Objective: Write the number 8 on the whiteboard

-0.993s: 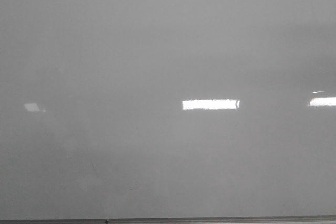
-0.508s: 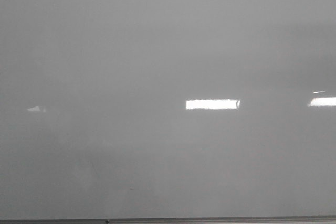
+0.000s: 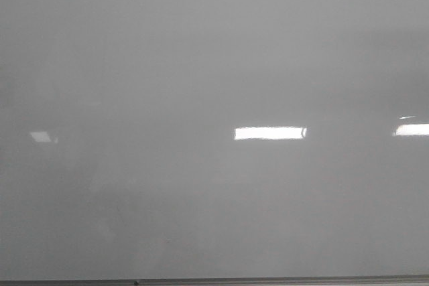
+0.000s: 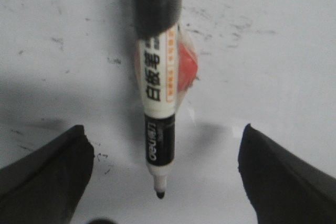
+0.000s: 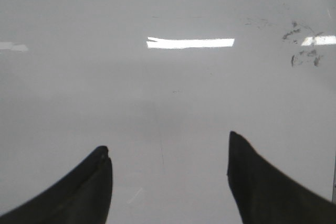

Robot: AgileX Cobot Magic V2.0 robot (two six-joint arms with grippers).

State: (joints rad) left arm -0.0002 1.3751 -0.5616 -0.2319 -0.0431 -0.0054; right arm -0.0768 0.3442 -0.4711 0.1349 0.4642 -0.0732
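Faint left glare (image 3: 41,136) (slightly shifted)

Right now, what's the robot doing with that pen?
It's getting ready to write on the whiteboard. A marker with its cap off lies between the fingers of the left gripper, which is wide open and not squeezing it. The right gripper is open too, over bare board. No 8 shows on the board, only light reflections and a few old smudges.
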